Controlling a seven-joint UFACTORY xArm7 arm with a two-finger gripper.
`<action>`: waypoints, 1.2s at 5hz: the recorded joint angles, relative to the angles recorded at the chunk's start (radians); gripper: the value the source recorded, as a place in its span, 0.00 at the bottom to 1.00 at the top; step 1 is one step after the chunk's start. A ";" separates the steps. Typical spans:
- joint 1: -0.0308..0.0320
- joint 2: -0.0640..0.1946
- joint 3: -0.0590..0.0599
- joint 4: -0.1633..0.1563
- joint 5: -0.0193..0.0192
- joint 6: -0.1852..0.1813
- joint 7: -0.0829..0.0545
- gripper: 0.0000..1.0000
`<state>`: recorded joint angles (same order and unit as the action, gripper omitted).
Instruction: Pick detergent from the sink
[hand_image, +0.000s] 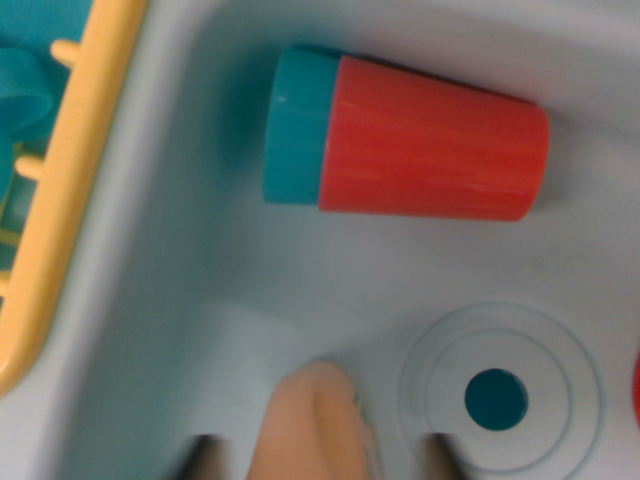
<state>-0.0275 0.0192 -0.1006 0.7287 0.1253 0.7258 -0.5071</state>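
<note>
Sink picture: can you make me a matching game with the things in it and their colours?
Things:
1. bottle body
2. bottle cap
3. rack rim
4. drain hole

Colours:
A. yellow
B. dark teal, ringed by pale circles
C. red-orange
D. teal-blue

Pairs: 1-C, 2-D, 3-A, 4-B

The bottle lies on its side in the pale blue sink, cap toward the wrist view's left.
</note>
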 joint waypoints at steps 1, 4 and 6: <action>0.0000 0.000 0.000 0.000 0.0000 0.000 0.000 1.00; 0.0000 -0.002 0.000 0.004 -0.0005 0.006 0.001 1.00; 0.0001 -0.005 0.000 0.014 -0.0015 0.019 0.002 1.00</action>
<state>-0.0274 0.0139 -0.1007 0.7423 0.1237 0.7446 -0.5049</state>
